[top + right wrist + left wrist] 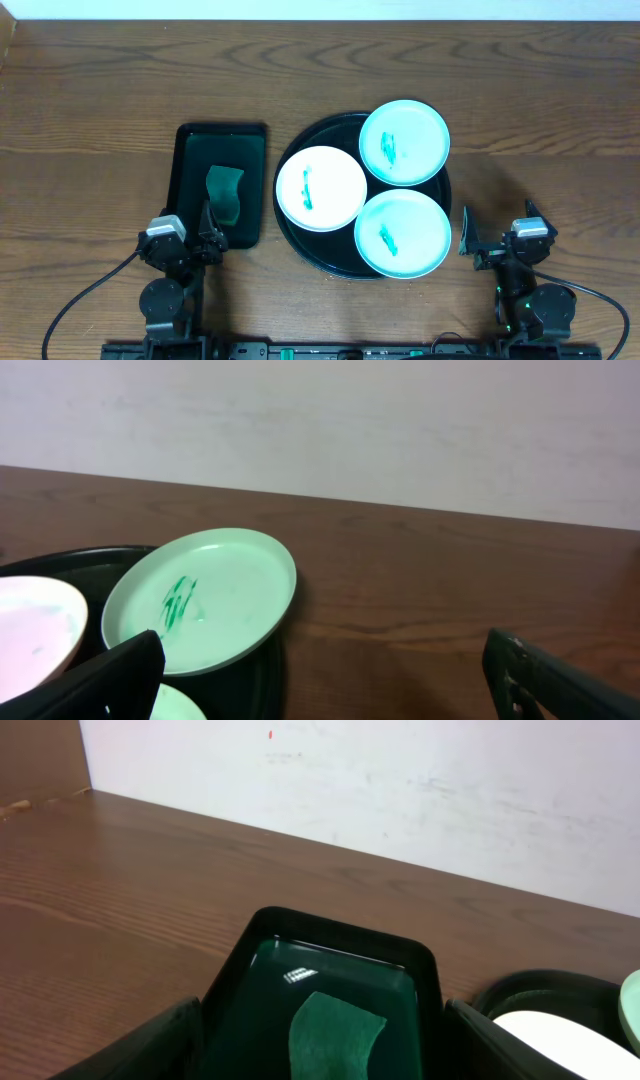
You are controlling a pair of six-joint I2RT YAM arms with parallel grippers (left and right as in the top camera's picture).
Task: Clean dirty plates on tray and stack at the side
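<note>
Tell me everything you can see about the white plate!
The white plate is small, round and smooth, with a shallow raised rim. It looks like plastic or glazed ceramic. A thin teal-green smear sits just left of its centre, so it is not yet wiped. It lies flat, face up, on the left side of the round black tray, reaching the tray's left rim. Its right edge meets the far mint-green plate and the near mint-green plate. Which overlaps cannot be told.

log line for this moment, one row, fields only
stage: wiping not begun | plates: three on round tray, all smeared, none stacked | green sponge: in rectangular tray | left jaws: open, empty | right jaws: open, empty
</note>
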